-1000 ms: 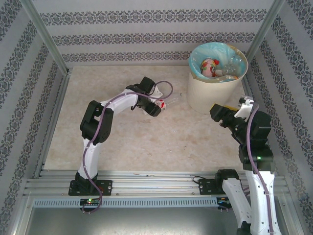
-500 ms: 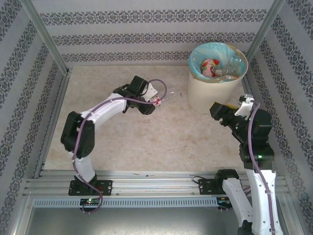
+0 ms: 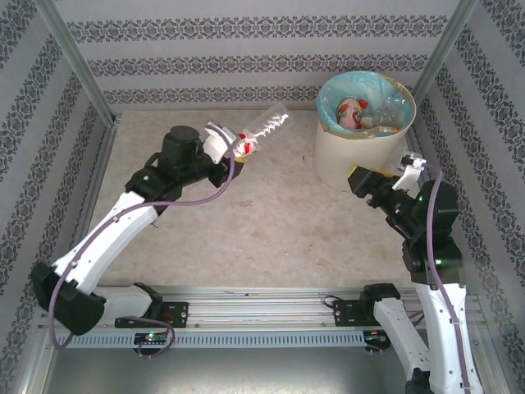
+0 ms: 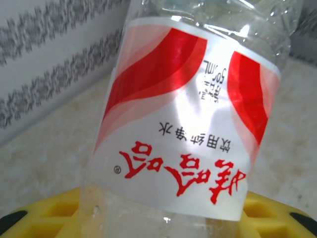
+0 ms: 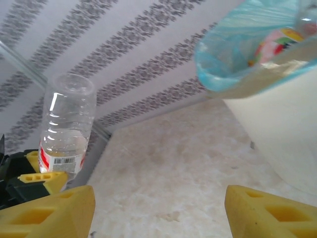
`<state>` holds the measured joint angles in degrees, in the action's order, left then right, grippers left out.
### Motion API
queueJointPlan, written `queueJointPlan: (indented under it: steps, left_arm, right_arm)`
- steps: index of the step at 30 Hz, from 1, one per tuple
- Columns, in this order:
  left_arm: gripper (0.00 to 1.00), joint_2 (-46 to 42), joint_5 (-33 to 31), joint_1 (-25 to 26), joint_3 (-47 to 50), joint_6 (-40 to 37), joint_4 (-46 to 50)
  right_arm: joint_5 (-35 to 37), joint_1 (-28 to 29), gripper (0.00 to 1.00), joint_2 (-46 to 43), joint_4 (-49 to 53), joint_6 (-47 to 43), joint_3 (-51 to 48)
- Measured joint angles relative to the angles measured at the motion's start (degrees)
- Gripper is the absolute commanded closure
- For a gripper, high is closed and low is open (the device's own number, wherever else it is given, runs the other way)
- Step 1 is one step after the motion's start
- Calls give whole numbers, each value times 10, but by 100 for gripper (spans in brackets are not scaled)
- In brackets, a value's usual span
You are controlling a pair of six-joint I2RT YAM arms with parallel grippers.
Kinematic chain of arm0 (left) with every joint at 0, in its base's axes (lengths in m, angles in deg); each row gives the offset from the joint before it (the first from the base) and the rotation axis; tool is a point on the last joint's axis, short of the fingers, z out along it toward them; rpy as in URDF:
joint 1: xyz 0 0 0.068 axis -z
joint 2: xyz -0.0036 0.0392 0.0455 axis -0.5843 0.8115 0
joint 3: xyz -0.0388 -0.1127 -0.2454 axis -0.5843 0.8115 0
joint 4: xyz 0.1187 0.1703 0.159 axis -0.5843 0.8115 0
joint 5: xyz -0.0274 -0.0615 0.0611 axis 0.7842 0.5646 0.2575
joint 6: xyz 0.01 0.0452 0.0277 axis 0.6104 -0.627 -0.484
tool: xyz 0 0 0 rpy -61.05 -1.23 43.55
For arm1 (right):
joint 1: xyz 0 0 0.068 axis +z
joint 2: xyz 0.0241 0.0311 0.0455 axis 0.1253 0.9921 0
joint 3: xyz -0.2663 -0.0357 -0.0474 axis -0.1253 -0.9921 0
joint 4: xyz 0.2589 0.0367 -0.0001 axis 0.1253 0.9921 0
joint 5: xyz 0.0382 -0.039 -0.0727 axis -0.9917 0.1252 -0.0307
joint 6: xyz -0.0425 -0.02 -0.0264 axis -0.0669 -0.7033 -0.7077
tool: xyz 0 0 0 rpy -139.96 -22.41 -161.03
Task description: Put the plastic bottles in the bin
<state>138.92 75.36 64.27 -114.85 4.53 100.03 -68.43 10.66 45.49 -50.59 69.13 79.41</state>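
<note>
A clear plastic bottle [image 3: 268, 126] with a red and white label is off the table, held by its upper body, its far end pointing up and to the right. My left gripper [image 3: 236, 148] is shut on it. In the left wrist view the bottle [image 4: 188, 119] stands between the yellow fingers [image 4: 49, 213] of the left gripper [image 4: 163, 220]. The bin [image 3: 361, 164], cream with a turquoise liner, stands at the back right and holds several bottles [image 3: 354, 112]. My right gripper [image 3: 367, 182] hangs open beside the bin's front with nothing between its fingers.
Patterned walls and metal frame posts close in the table on the left, back and right. In the right wrist view the open right gripper [image 5: 161, 213] looks over bare table, with the held bottle [image 5: 67, 124] at the left and the bin [image 5: 277, 129] at the right.
The left gripper closed on the bottle and raised it off the table, while the arm stretched out and drew back to the left. The right arm shifted only slightly.
</note>
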Motion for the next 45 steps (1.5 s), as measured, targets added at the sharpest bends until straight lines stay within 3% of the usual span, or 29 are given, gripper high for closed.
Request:
queueJointPlan:
  steps: [5, 10, 16, 22, 35, 45]
  left_arm:
    - [54, -73, 63, 0, 62, 27, -80]
    - [53, -108, 129, 6, 122, 52, -136]
    - [54, -117, 173, 26, 148, 58, -168]
    - [53, -136, 189, 27, 162, 67, -189]
    - [53, -151, 154, 34, 169, 51, -193]
    - [45, -149, 129, 37, 169, 37, -178]
  right_arm:
    - [-14, 47, 27, 0, -81, 47, -8]
    - [-7, 140, 19, 24, -158, 69, -10]
    - [49, 292, 15, 102, -187, 37, 26]
    - [114, 382, 13, 162, -199, -16, 70]
    - [216, 428, 15, 243, -203, -75, 150]
    - [241, 433, 46, 274, -194, -105, 177]
